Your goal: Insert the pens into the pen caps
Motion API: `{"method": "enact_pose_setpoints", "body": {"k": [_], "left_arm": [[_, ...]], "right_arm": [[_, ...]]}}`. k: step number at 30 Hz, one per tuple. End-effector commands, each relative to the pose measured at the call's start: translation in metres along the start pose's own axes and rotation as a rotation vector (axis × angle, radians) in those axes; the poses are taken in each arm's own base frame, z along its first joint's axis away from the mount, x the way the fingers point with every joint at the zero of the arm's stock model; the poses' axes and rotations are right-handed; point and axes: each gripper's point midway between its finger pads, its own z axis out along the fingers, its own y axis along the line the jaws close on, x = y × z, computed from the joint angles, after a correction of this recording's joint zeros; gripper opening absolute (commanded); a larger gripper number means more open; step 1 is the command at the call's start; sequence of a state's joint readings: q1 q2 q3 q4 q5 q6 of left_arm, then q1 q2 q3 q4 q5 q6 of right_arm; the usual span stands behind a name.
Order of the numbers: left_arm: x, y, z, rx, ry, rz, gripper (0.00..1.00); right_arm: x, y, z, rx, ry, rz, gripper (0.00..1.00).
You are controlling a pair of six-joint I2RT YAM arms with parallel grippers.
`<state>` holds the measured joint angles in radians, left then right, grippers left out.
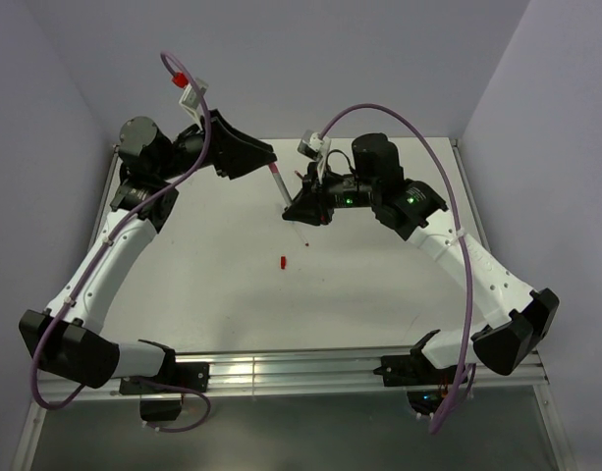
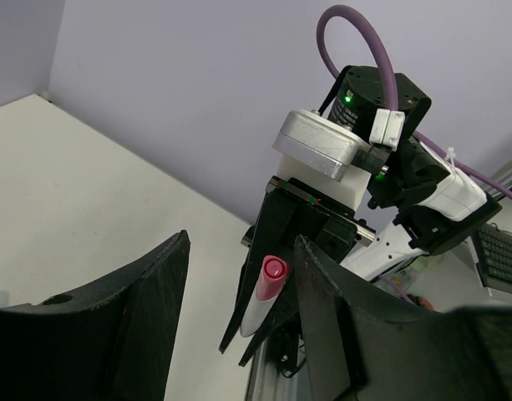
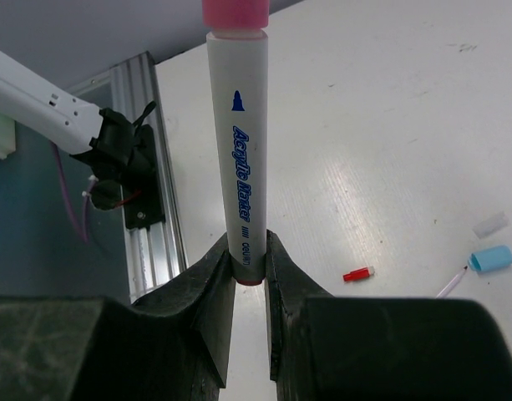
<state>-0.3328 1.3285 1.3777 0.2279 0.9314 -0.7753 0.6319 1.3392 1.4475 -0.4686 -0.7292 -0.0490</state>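
Plainly the weak spot is the hold: the right gripper (image 3: 248, 251) pinches the acrylic marker (image 3: 237, 134) upright by its bottom end only, so an off-centre squeeze from the left gripper (image 2: 243, 242) could lever it askew — or free. The left jaws stand apart, with the marker's pink end just beside one finger. A red cap (image 3: 357, 273) lies on the table (image 3: 389, 125), well apart.

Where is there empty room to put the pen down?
The wide bare table between the left arm and the right arm, nearer than the red cap. Crowded at the far middle, where the left gripper and right gripper meet around the pen.
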Motion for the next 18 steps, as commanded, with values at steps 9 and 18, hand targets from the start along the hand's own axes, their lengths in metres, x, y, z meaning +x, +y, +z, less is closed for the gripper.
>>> {"method": "enact_pose_setpoints", "body": {"k": [9,18], "left_arm": [[-0.0114,-0.0392,-0.0062,0.126,-0.052,0.042,0.58],[-0.0078,-0.0362,-0.0053,0.134,-0.053,0.007,0.52]], "right_arm": [[-0.0146,0.0112,-0.0019,-0.034,-0.030,-0.023,0.00],[-0.0138,0.0128,-0.0036,-0.035,-0.031,-0.024,0.00]]}}
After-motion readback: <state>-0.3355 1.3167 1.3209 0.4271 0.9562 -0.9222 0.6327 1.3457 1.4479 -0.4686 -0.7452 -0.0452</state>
